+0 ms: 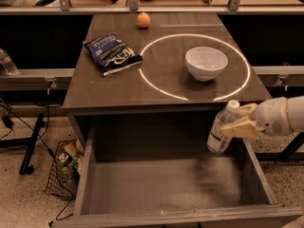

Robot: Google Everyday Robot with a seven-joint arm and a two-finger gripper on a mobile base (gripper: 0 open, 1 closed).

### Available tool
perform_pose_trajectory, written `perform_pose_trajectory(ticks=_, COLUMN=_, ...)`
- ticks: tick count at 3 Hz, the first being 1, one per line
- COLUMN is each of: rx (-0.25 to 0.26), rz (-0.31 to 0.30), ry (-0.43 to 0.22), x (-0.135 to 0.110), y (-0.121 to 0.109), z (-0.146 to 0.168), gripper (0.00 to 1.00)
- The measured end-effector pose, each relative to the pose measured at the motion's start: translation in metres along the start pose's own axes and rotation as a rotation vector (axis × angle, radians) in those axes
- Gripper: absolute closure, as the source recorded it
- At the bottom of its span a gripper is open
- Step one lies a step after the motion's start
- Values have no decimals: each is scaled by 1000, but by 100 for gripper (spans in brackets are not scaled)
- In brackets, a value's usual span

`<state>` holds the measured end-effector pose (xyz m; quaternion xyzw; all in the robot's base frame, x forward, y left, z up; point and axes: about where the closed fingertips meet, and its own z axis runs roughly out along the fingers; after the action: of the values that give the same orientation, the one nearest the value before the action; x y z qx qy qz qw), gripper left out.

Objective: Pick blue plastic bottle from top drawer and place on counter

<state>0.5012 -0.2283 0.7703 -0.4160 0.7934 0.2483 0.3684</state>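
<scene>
The blue plastic bottle (221,128), clear with a white cap and blue-printed label, hangs tilted above the right side of the open top drawer (166,184), clear of its grey floor. My gripper (236,121) comes in from the right on a white arm and is shut on the bottle's upper half, its tan fingers (240,127) on either side. The bottle's cap sits just below the front edge of the counter (118,87), which bears the white ring.
On the counter stand a white bowl (206,63) inside the ring, a blue snack bag (112,54) at the left and an orange (143,19) at the back. A wire basket (64,167) with litter and cables sits on the floor at the left.
</scene>
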Motion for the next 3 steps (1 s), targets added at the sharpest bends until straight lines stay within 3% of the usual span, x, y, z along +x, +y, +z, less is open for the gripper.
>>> perform_pose_trajectory(ticks=1, rx=72, rz=-107, ry=64, x=-94, y=-22, z=-72, gripper=100)
perform_pose_trajectory(ticks=2, rx=122, rz=-166, ry=140, x=-159, y=-39, z=-132, gripper=100)
perform_pose_trajectory(ticks=3, rx=128, rz=-169, ry=123, x=-159, y=-39, z=-129, gripper=100)
